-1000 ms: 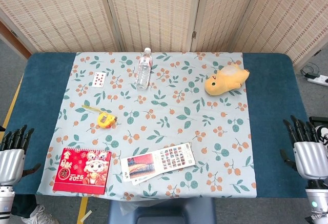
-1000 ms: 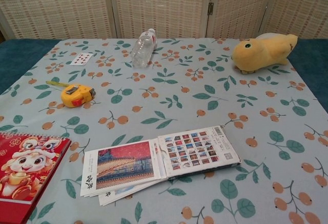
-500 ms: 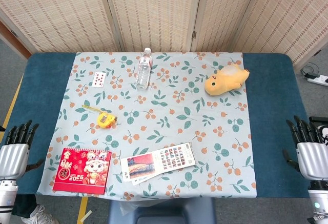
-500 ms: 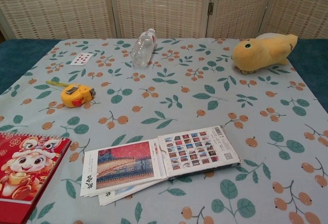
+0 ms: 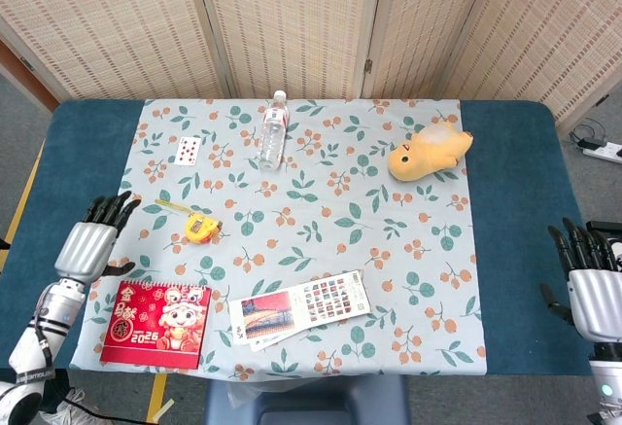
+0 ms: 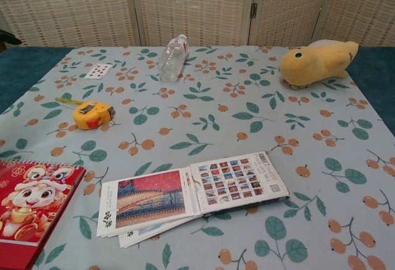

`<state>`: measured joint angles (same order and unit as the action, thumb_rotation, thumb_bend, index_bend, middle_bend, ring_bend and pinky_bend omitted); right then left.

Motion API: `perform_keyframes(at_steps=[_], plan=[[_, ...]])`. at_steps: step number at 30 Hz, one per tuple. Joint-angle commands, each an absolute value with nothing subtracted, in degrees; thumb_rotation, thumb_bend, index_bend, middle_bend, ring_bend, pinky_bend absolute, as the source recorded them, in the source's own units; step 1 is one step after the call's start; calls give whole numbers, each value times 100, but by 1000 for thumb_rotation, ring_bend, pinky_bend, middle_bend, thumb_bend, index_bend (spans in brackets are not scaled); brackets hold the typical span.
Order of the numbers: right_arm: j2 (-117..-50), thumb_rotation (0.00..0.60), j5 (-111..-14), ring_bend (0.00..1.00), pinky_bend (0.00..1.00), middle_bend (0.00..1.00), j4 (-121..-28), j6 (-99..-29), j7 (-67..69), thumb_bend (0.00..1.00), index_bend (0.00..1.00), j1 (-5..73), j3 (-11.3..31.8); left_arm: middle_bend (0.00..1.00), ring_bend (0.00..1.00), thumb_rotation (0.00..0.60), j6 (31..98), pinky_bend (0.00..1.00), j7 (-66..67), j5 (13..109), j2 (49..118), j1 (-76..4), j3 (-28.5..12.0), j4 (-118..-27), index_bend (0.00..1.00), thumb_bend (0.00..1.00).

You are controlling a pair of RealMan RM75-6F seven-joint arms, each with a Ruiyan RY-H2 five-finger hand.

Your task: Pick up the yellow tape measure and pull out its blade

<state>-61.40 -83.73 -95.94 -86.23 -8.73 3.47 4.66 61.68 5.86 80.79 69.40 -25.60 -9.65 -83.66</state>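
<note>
Left hand [image 5: 92, 240] has swung in over tabletop's left edge, fingers spread, holding nothing. Yellow tape measure [image 5: 201, 227] untouched at left side of cloth, short blade stub showing. Right hand [image 5: 593, 284] idle, fingers apart, empty. Reach just starting.

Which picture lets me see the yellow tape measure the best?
The chest view. There the yellow tape measure is bigger and seen from the side, so you can make out its metal clip and the short bit of blade sticking out. The head view shows it from above, small, lying on the flowery cloth.
</note>
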Motion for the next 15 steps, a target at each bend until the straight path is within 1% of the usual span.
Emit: perform_keyframes(at_steps=[1, 8, 13, 15], plan=[[-6134, 600, -8394, 7, 0, 0, -9606, -8645, -876, 393, 0, 338, 466, 0, 38, 600, 5737, 0, 464, 8134, 7054, -2952, -1019, -8091, 22, 210], [-6121, 600, -8381, 10, 0, 0, -9617, -8669, -865, 394, 0, 307, 462, 3, 43, 600, 5084, 0, 214, 8207, 7434, -3572, -979, -7411, 38, 224], [-6106, 600, -8405, 17, 0, 0, -9624, -8676, -852, 394, 0, 310, 467, 43, 63, 600, 4667, 0, 108, 8270, 7689, -3908, -852, -6932, 128, 264], [-6109, 600, -8401, 19, 0, 0, -9615, -8677, -838, 393, 0, 307, 469, 61, 74, 600, 4534, 0, 67, 8302, 7804, -4021, -789, -6752, 138, 289]])
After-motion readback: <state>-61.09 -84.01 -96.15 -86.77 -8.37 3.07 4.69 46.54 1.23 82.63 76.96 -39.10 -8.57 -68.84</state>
